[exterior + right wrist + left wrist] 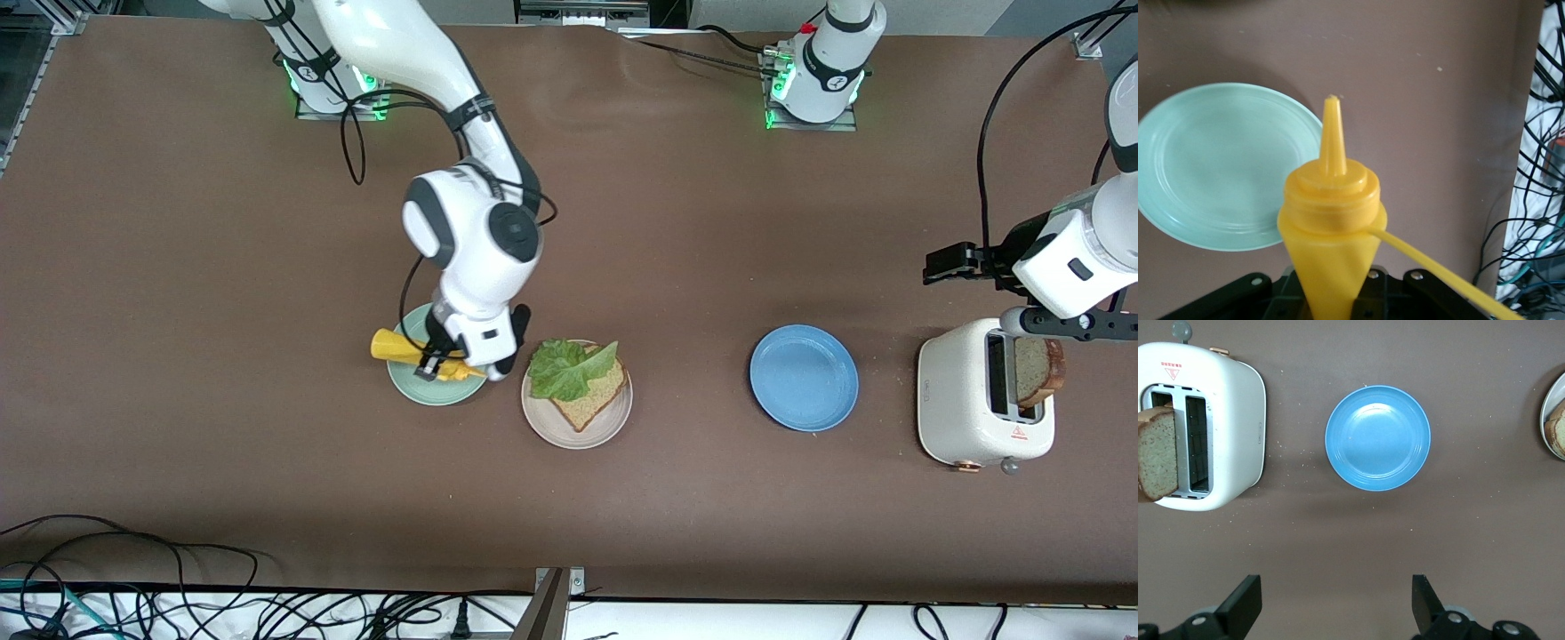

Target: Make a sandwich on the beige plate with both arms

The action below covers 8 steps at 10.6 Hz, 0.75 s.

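The beige plate (560, 428) holds one bread slice (591, 404) with a ruffled lettuce leaf (564, 366) on top. A second bread slice (1036, 369) (1158, 453) stands in a slot of the white toaster (960, 400) (1231, 420). My right gripper (436, 364) (1331, 297) is shut on a yellow squeeze bottle (400, 348) (1331, 207), held tilted over the mint-green plate (418, 391) (1211, 173). My left gripper (956, 264) (1336, 607) hangs open and empty over bare table beside the toaster.
A blue plate (805, 378) (1378, 437) lies empty between the beige plate and the toaster. Loose cables (178, 596) run along the table edge nearest the front camera. The beige plate's rim (1551, 413) shows at the border of the left wrist view.
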Each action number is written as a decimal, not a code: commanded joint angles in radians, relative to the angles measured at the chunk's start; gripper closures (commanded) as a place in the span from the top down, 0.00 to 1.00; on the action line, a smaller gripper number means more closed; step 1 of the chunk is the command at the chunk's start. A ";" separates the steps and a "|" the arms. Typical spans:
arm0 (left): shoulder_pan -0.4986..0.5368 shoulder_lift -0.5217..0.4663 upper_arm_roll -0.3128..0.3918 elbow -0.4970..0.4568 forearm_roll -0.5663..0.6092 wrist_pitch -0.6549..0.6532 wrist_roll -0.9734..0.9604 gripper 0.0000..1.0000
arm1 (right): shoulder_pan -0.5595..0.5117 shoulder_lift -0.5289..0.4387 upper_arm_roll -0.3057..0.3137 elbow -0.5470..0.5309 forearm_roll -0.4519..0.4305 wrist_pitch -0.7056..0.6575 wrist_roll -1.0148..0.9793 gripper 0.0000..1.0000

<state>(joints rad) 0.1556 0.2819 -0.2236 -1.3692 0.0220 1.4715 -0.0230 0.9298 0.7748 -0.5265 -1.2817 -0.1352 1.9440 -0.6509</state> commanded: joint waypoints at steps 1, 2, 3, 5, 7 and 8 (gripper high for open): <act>0.005 -0.012 -0.002 -0.016 0.015 0.007 0.020 0.99 | -0.102 -0.052 -0.007 0.012 0.150 -0.013 -0.116 0.00; 0.004 -0.010 -0.002 -0.018 0.013 0.007 0.020 0.99 | -0.168 -0.078 -0.001 0.012 0.245 -0.013 -0.143 0.00; 0.004 -0.010 -0.002 -0.018 0.013 0.007 0.020 0.99 | -0.213 -0.101 -0.006 0.012 0.360 -0.010 -0.215 0.00; 0.007 -0.012 -0.002 -0.018 0.015 0.001 0.020 0.98 | -0.281 -0.146 -0.021 0.004 0.584 -0.011 -0.350 0.00; 0.047 -0.018 0.010 -0.010 0.018 -0.002 0.021 0.98 | -0.299 -0.243 -0.035 -0.069 0.698 -0.048 -0.484 0.00; 0.100 -0.018 0.007 -0.002 0.018 0.001 0.021 0.99 | -0.311 -0.305 -0.038 -0.147 0.757 -0.062 -0.551 0.00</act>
<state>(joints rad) 0.1852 0.2816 -0.2109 -1.3706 0.0297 1.4713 -0.0234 0.6186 0.5863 -0.5676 -1.3007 0.5528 1.8994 -1.1108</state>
